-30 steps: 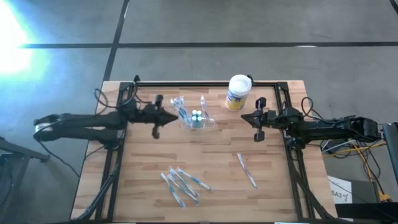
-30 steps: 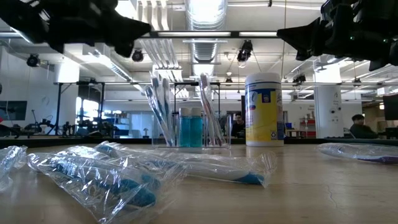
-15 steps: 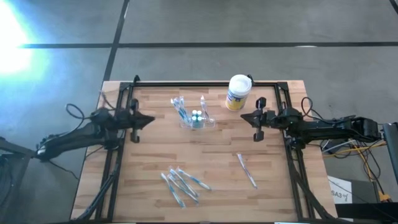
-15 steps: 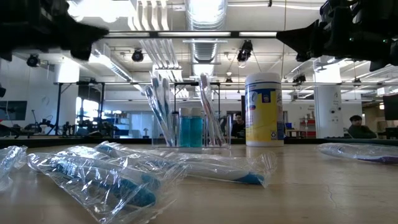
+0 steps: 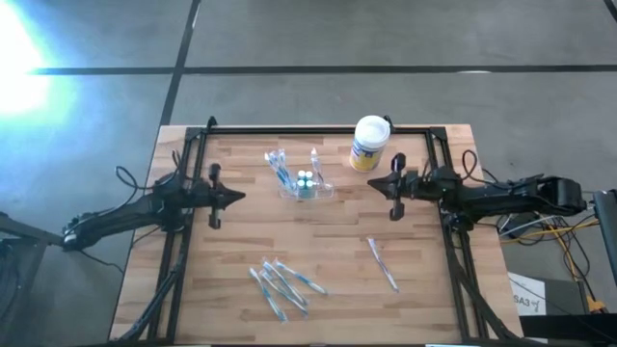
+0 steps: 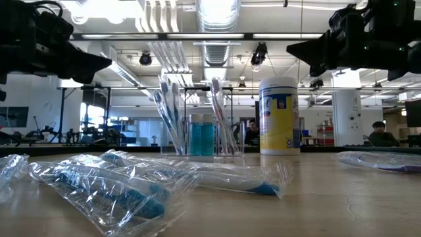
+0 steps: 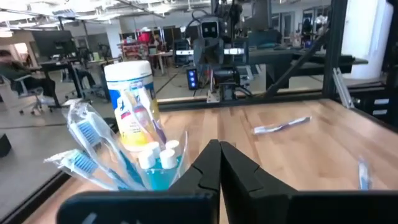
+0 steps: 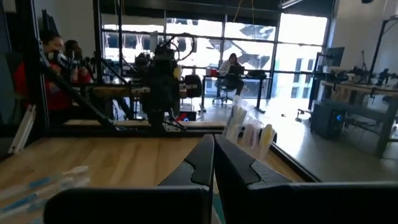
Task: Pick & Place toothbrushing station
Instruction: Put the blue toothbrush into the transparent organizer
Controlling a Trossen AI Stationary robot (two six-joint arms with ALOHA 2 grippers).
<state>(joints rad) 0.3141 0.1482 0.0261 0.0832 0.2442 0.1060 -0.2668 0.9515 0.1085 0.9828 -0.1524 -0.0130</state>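
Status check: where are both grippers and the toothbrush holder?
Left gripper and right gripper shut, empty, flanking. Clear holder upright on table, untouched. White canister beside it.

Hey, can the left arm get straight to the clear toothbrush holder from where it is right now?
Probably yes. The left tool hangs shut over bare wood, apart from the toothbrushing station, with nothing lying between them. The white canister stands on the station's far side, and the wrapped toothbrushes lie nearer the table's front, off that line.

Left arm enters from frame left in high view, extended rightward; left gripper at centre-left, fingers pressed together, nothing held. Right arm enters from frame right, extended leftward; right gripper right of centre, fingers together, empty.
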